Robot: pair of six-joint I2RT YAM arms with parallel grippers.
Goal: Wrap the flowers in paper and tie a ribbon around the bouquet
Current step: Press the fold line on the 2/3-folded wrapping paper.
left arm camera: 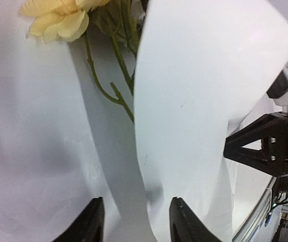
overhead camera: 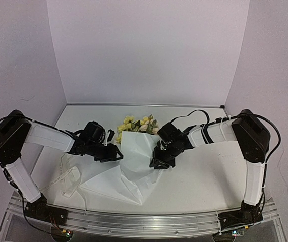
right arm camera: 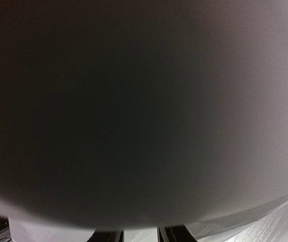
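While the paper (overhead camera: 133, 174) lies spread at mid-table, one flap of it stands up (left arm camera: 194, 101) over the stems. The flowers (overhead camera: 136, 123) lie on the sheet's far end, with yellow blooms poking out past the top edge; the left wrist view shows a bloom (left arm camera: 58, 20) and green stems running down behind the flap. The left gripper (left arm camera: 136, 212) is at the sheet's left edge, jaws about half apart; the flap's lower end passes between them, not clamped. The right gripper (overhead camera: 158, 162) is at the flap's right side, jaws about a quarter open with a white strip of paper showing between them, not pinched. The right wrist view is mostly dark, with paper right over the lens. The ribbon (overhead camera: 68, 179) lies loose on the table (overhead camera: 199, 176) beside the left arm, left of the sheet.
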